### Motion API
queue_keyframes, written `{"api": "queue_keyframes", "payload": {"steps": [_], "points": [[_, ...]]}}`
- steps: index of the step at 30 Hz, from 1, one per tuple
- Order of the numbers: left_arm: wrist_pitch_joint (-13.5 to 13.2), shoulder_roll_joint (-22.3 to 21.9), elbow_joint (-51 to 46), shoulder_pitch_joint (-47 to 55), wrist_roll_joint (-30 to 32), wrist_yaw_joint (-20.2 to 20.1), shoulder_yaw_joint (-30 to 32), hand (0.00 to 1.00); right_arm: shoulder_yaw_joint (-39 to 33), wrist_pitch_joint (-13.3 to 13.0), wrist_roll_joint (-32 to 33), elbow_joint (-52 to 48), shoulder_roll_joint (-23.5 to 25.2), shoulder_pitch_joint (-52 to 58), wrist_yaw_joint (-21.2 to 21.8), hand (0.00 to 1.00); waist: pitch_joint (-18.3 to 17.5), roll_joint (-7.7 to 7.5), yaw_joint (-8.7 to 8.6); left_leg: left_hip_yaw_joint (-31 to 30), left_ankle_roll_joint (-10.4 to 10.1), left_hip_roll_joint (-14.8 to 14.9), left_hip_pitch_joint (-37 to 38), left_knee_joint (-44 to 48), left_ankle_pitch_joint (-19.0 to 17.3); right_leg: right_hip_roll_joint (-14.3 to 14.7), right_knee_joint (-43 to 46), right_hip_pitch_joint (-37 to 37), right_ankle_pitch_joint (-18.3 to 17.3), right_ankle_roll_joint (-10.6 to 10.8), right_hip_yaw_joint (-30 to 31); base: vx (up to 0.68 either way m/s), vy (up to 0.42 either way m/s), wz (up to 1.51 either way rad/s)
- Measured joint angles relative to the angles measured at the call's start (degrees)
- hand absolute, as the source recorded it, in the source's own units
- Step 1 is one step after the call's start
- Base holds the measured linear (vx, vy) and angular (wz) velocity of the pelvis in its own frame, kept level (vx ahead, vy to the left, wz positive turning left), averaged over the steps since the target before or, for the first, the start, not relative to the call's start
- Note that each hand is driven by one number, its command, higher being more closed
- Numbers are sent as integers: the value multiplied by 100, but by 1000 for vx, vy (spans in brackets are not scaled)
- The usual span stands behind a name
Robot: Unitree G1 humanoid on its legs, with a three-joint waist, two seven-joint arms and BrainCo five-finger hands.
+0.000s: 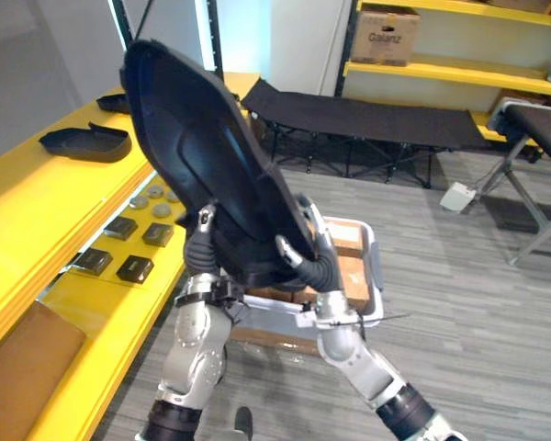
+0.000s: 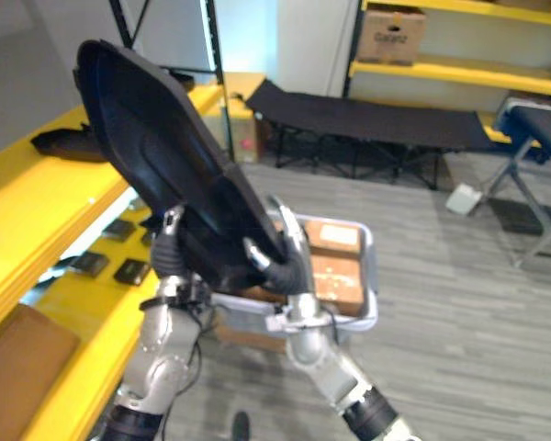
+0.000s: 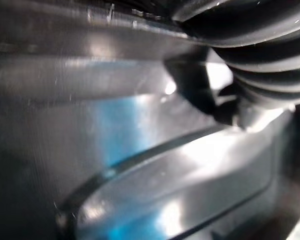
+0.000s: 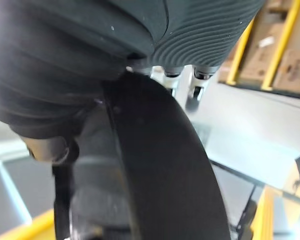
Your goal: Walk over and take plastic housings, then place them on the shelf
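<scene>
I hold a large black plastic housing (image 1: 202, 156) tilted up in front of me, between both hands. My left hand (image 1: 200, 250) grips its lower left edge, with the thumb on the near face. My right hand (image 1: 314, 262) is opening at the lower right edge, thumb hooked over the rim. In the right wrist view the housing's rim (image 4: 160, 165) runs between thumb and fingers. The housing's glossy surface (image 3: 140, 125) lies right against the left wrist camera. The yellow shelf (image 1: 37, 202) stands to my left. A second black housing (image 1: 84, 142) lies on its top level, and a third (image 1: 118, 102) lies farther back.
Small black boxes (image 1: 133, 268) and round discs (image 1: 156, 197) lie on the shelf's lower level, under the held housing. A grey crate (image 1: 372, 276) with cardboard boxes sits on the floor just ahead. A black folding cot (image 1: 367, 119) and yellow racks with a carton (image 1: 386, 37) stand at the back.
</scene>
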Motion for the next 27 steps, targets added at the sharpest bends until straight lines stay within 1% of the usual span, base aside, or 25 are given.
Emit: {"api": "queue_keyframes", "payload": {"steps": [3, 5, 7, 8, 9, 10, 11, 12, 13, 15, 16, 17, 18, 19, 20, 21, 22, 24, 25, 27], "points": [[121, -3, -4, 11, 469, 138, 10, 100, -150, 79, 614, -192, 21, 58, 315, 0, 0, 0, -6, 45, 8, 8, 11, -1, -6, -5, 8, -11, 0, 0, 8, 2, 8, -6], [209, -11, -70, 94, 853, 246, 111, 100, -375, 144, 967, -408, 38, 156, 537, 0, 0, 0, -17, 66, 11, 15, 13, -1, -9, -9, 20, -30, 0, 0, 15, 10, 3, -7], [212, 6, -146, 315, 1220, 344, 396, 100, -761, 159, 1476, -657, 120, 292, 724, 0, -1, 3, -70, 82, 21, 18, 17, -1, -16, -10, 21, -37, 0, 0, 29, 19, 0, -6], [212, 13, -152, 473, 1356, 364, 618, 100, -1060, 114, 1856, -802, 106, 390, 879, 0, -1, 3, -84, 99, 28, 21, 23, -1, -22, -10, 21, -42, 0, 0, 51, 26, -2, -9], [213, 22, -152, 624, 1325, 336, 772, 100, -1374, 4, 2241, -901, 89, 540, 1125, 0, -1, 2, -85, 125, 36, 25, 24, -1, -28, -9, 21, -58, 0, 0, 83, 26, -2, -11], [212, 21, -152, 695, 1306, 318, 855, 100, -1514, -46, 2449, -926, 84, 623, 1270, 0, -2, 2, -85, 151, 33, 29, 25, -1, -35, -9, 22, -70, 0, 0, 107, 32, -1, -17], [208, 26, -152, 817, 1290, 269, 1012, 100, -1723, -71, 2770, -920, 85, 803, 1497, 0, -2, 2, -86, 232, 27, 39, 28, -1, -50, -9, 25, -93, 1, 0, 151, 37, -3, -15], [169, 36, -152, 918, 1286, 201, 1077, 100, -1910, -65, 2955, -886, 87, 1045, 1651, 0, -2, 3, -108, 240, 32, 39, 32, -2, -62, -12, 25, -97, 1, 0, 165, 40, -3, -12], [144, 42, -153, 954, 1286, 160, 1080, 100, -1976, -64, 3027, -854, 93, 1172, 1699, 0, -2, 3, -112, 241, 34, 38, 35, -2, -67, -14, 26, -97, 0, 1, 168, 39, -3, -7], [-23, 45, -189, 1096, 1277, -93, 1093, 100, -2221, -34, 3033, -524, 161, 1636, 1955, 0, -2, 7, -152, 281, 30, 40, 49, -3, -88, -17, 25, -117, 0, 1, 237, 36, 0, -13], [-61, 44, -213, 1135, 1274, -153, 1092, 100, -2284, -33, 3038, -442, 189, 1747, 2023, 0, -4, 10, -155, 309, 30, 44, 58, -3, -99, -17, 25, -123, 0, 1, 268, 32, 0, -22], [-86, 40, -331, 1237, 1270, -234, 1080, 100, -2433, -22, 3116, -340, 258, 1999, 2203, 0, -10, 26, -176, 376, 24, 52, 80, -3, -123, -19, 24, -131, 0, 2, 313, 36, -4, -19], [-161, 36, -444, 1361, 1263, -269, 1102, 100, -2567, -22, 3273, -303, 309, 2207, 2452, 0, -28, 54, -254, 384, 16, 51, 85, -4, -138, -23, 23, -133, -1, 3, 326, 39, -4, -15], [-214, 33, -482, 1418, 1259, -280, 1129, 100, -2633, -24, 3279, -275, 320, 2276, 2565, 0, -37, 70, -301, 389, 18, 51, 85, -4, -141, -24, 23, -137, -2, 4, 331, 40, -3, -12], [-308, 11, -516, 1488, 1215, -301, 1186, 100, -2773, -20, 3278, -201, 317, 2385, 2808, 0, -61, 107, -332, 423, 14, 60, 85, -4, -149, -20, 23, -163, -2, 4, 374, 29, 0, -13], [-338, -6, -517, 1502, 1210, -333, 1229, 100, -2854, -12, 3272, -178, 315, 2429, 2892, 0, -72, 125, -331, 446, 8, 69, 85, -4, -155, -15, 23, -176, -2, 4, 399, 30, -6, -23], [-442, -3, -518, 1574, 1085, -381, 1327, 100, -2933, 23, 3247, -126, 312, 2458, 3058, 0, -93, 160, -331, 527, -8, 95, 98, -4, -165, -1, 23, -200, -2, 3, 450, 20, -9, -19], [-524, -9, -518, 1637, 1044, -388, 1405, 100, -2950, 30, 3247, -78, 310, 2457, 3116, 0, -111, 182, -330, 535, -13, 102, 107, -4, -168, 5, 22, -200, -2, 4, 452, 21, -7, -9], [-556, -10, -527, 1692, 1050, -387, 1515, 100, -2941, 48, 3249, 9, 310, 2428, 3212, 0, -117, 191, -312, 531, -13, 105, 106, -5, -168, 4, 20, -199, -2, 4, 449, 0, 0, 0], [-572, -13, -583, 1835, 1062, -378, 1610, 100, -2874, 67, 3249, 51, 315, 2399, 3264, 0, -120, 198, -286, 507, -14, 104, 96, -5, -168, 4, 16, -193, -5, 8, 428, 25, 2, 5]]}}
